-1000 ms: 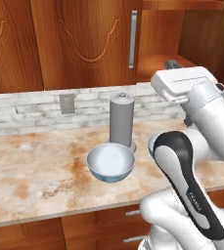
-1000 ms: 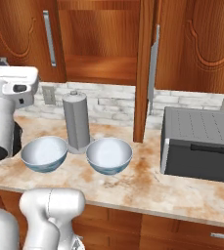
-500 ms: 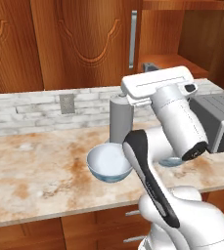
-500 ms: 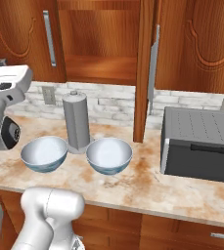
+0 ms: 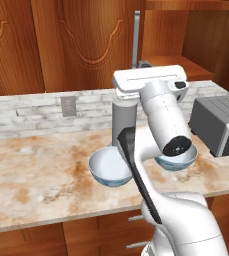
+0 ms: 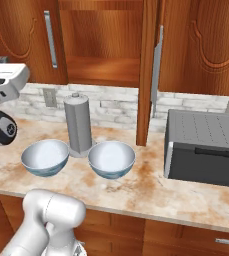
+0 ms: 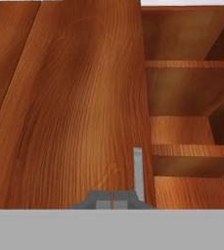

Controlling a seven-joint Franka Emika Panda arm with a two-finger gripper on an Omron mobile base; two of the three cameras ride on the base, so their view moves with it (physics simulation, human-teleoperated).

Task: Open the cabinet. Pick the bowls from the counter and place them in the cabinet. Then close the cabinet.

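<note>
The cabinet (image 6: 103,45) has its right door (image 6: 148,70) swung open, showing a bare wooden shelf (image 7: 191,63). Its left door (image 5: 86,40) is closed, with the silver handle (image 7: 138,171) along its edge. Two bowls (image 6: 45,156) (image 6: 112,158) sit on the counter (image 6: 151,187) either side of a grey cylinder (image 6: 78,122). In the left base view the arm partly covers both bowls (image 5: 108,167) (image 5: 181,161). My gripper (image 7: 112,199) is shut and empty, raised above the bowls, facing the closed left door just left of its handle.
A grey toaster-like box (image 6: 206,145) stands on the counter at the right. A wall outlet (image 5: 67,106) sits in the pale brick backsplash. Drawers with short handles (image 5: 136,218) run below the counter edge.
The arm has swung to the left, carrying the hand from the right side to in front of the closed left door. Bowls, cylinder and doors have not moved.
</note>
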